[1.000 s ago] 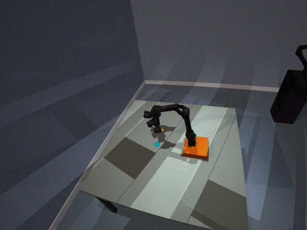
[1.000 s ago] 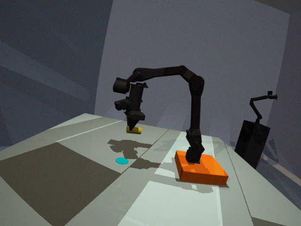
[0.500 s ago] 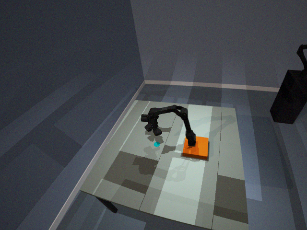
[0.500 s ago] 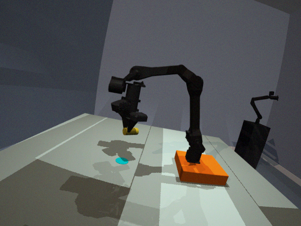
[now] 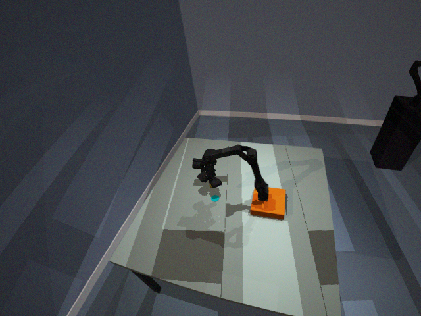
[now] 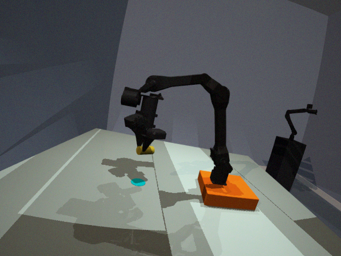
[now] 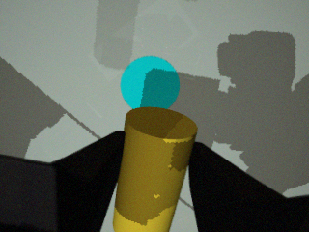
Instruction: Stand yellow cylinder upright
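Yellow cylinder held aloft near the cyan circle

The gripper point(image 5: 211, 185) point(image 6: 143, 150) point(image 7: 157, 145) is clamped on the yellow cylinder point(image 5: 210, 185) point(image 6: 149, 150) point(image 7: 152, 169), one finger against each side of it. The cylinder is off the table point(image 5: 265, 265) point(image 6: 236, 231) point(image 7: 58, 29), and in the exterior view it lies roughly level (not yet the upright stance the task wants).

Taking the cyan circle point(image 5: 214, 198) point(image 6: 137, 182) point(image 7: 132, 82) as the landmark: it is flat on the table, and the cylinder hangs above the tabletop near it, farther back in the exterior view. In the wrist view the cylinder's near-round end face comes right up to the circle's lower edge (an overlap of sight, since the two do not touch). A shadow covers part of the circle.

To the right of the circle in the top and exterior views, well apart from it, stands an orange block point(image 5: 277, 204) point(image 6: 231, 202), with the foot of the black arm point(image 5: 260, 176) point(image 6: 220, 124) on it. Farther off than the block, beyond the table, a dark pedestal point(image 5: 396, 135) point(image 6: 285, 162) carries a second, smaller-looking arm point(image 5: 414, 73) point(image 6: 289, 121).
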`<act>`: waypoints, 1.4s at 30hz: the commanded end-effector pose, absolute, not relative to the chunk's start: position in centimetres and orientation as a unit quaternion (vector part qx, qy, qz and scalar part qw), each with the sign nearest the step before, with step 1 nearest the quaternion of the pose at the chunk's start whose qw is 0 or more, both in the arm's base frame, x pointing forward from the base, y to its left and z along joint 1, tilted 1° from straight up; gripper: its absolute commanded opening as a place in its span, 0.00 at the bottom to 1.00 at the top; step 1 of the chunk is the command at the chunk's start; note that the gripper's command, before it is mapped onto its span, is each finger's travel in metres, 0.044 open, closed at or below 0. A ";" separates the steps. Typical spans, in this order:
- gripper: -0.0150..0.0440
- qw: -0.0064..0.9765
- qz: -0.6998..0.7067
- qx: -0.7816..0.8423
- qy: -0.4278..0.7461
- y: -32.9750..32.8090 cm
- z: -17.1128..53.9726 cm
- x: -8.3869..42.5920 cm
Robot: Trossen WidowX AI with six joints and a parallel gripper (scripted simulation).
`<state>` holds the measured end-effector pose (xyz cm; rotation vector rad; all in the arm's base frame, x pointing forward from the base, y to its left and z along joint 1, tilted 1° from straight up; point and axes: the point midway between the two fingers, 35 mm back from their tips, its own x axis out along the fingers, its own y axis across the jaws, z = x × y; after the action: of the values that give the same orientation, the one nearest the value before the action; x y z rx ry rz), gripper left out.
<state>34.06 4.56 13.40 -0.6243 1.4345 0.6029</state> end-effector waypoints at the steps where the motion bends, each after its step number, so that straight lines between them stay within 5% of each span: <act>1: 0.43 0.679 0.269 -0.266 0.630 4.6 12.9 34.3; 42: 0.43 0.777 0.272 -0.172 0.541 4.6 10.2 37.6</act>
<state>37.40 4.60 10.31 -0.3945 1.1926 0.5890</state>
